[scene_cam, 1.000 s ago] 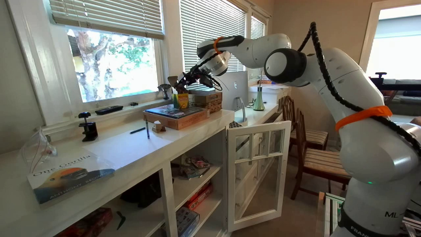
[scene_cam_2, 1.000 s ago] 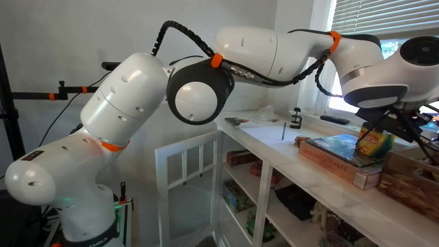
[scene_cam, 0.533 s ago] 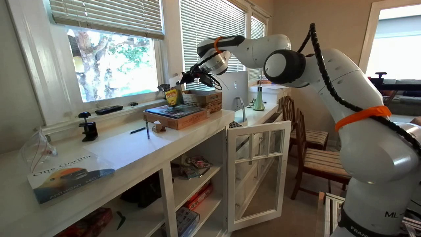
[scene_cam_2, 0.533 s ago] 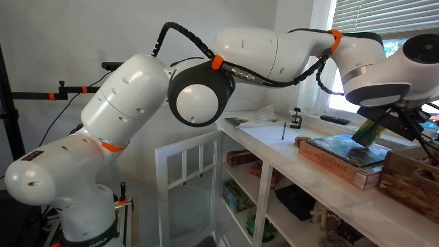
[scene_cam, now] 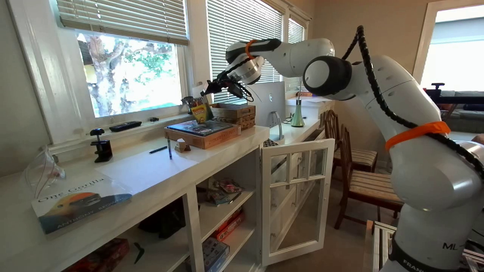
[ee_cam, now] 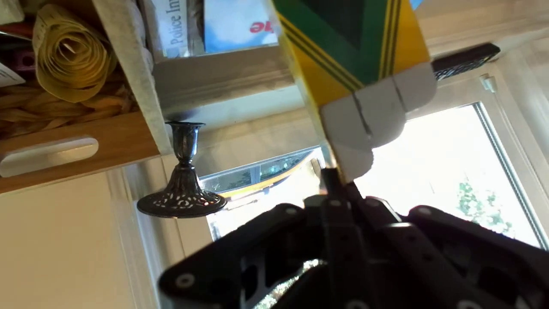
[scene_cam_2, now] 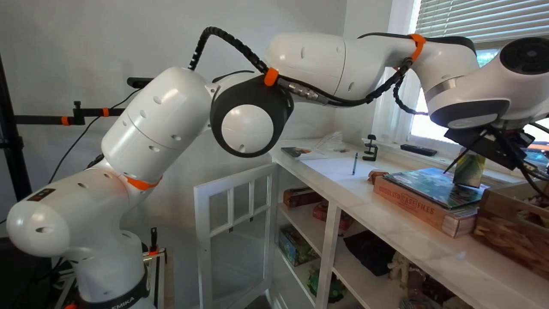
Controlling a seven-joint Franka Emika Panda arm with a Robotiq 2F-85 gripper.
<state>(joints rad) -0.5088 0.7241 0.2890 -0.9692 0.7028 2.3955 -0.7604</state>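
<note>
Gripper (ee_cam: 342, 184), fingers narrowed on the edge of a crayon box (ee_cam: 364, 56) at its pale flaps (ee_cam: 381, 107); the box tilts over a case-files box (scene_cam_2: 418, 201), beside a wooden crate (scene_cam_2: 510, 234); contact beneath unclear.

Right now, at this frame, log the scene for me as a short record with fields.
Gripper: shut on an edge of the yellow-green box, near its flaps
Box pose: tilted, over the Unsolved Case Files box; contact below cannot be told
Alongside: wood-and-wicker basket holding a paper roll
Windowsill: dark candlestick, remote
Counter: black clamp, white paper, One Gorilla book
Cabinet door: open, glass-paned
</note>
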